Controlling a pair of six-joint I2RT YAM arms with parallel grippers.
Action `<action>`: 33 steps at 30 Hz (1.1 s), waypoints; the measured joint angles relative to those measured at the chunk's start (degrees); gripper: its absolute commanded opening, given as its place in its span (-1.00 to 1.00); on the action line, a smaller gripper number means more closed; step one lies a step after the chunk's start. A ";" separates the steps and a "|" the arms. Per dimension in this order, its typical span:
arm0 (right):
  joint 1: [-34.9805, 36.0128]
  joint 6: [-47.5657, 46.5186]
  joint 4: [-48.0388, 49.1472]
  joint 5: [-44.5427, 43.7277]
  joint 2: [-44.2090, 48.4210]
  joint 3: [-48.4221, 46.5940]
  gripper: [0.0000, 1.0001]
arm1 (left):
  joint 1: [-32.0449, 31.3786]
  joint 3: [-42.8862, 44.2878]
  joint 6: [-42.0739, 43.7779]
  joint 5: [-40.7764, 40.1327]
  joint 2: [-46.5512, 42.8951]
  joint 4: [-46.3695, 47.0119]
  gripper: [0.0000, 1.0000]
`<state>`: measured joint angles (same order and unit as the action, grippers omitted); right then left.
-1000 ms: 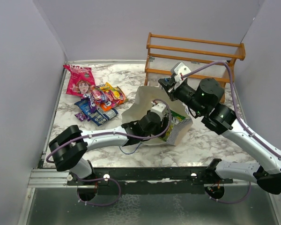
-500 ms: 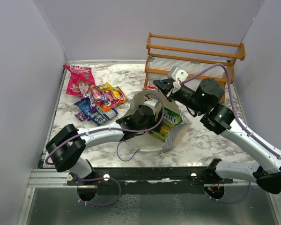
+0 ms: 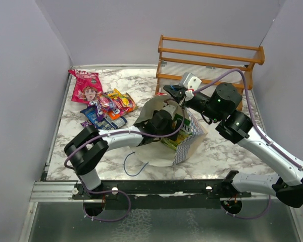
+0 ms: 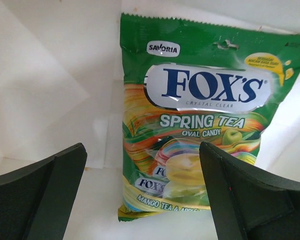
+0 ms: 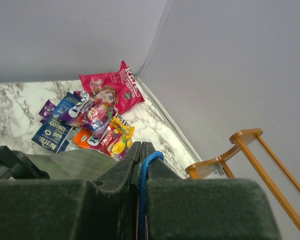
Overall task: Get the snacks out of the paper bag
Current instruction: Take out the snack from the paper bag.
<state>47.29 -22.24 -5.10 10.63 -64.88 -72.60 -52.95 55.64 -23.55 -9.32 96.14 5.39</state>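
Paper bag [image 3: 188, 141] in blue-and-white check lies on its side at the middle of a marbled table [image 3: 227, 151], its cream inside facing the near-left, with a wooden rack [image 3: 212, 55] standing by the far wall behind it. Left arm [image 3: 116, 137] stretches across the table from the near-left and runs into the mouth of the bag, where the left gripper [image 4: 141, 147] hangs with its two dark fingers [image 4: 45, 190] spread wide and nothing clasped between them. Right arm [image 3: 262, 146] bends in from the near-right, and the right gripper [image 5: 141, 150] is clamped tight on the bag's blue cord handle [image 5: 149, 159] at the upper side of the mouth. Most of the snacks [image 3: 107, 108] lie heaped outside the bag at the far-left of the table, apart from it: a large pink-red bag [image 3: 87, 85] bearing a face lies nearest the far-left corner, and beside it a blue packet [image 5: 52, 132], an orange packet [image 5: 90, 141] and a purple packet [image 5: 47, 107] overlap with others in a loose pile. One snack is inside the paper bag: a green packet [image 4: 195, 125] lettered "FOX'S Spring Tea Oval Candy", lying flat on the cream paper just beyond the parted fingers; whether either finger touches it cannot be told from the wrist view.
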 measured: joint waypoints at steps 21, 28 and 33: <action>0.00 -0.15 -0.09 0.00 0.20 0.55 -0.96 | 0.24 0.28 -0.90 16.44 10.93 14.78 0.03; -0.02 -0.55 -0.37 -0.28 2.58 1.88 -0.96 | 0.37 0.28 -1.51 19.54 10.95 16.48 -1.00; 0.00 -1.01 -0.63 -1.03 4.85 3.26 -0.96 | 0.37 -0.09 -1.53 19.98 9.53 16.04 -1.00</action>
<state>47.29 -23.24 -5.74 9.61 -60.03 -69.34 -52.58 55.55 -25.08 10.66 105.67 21.43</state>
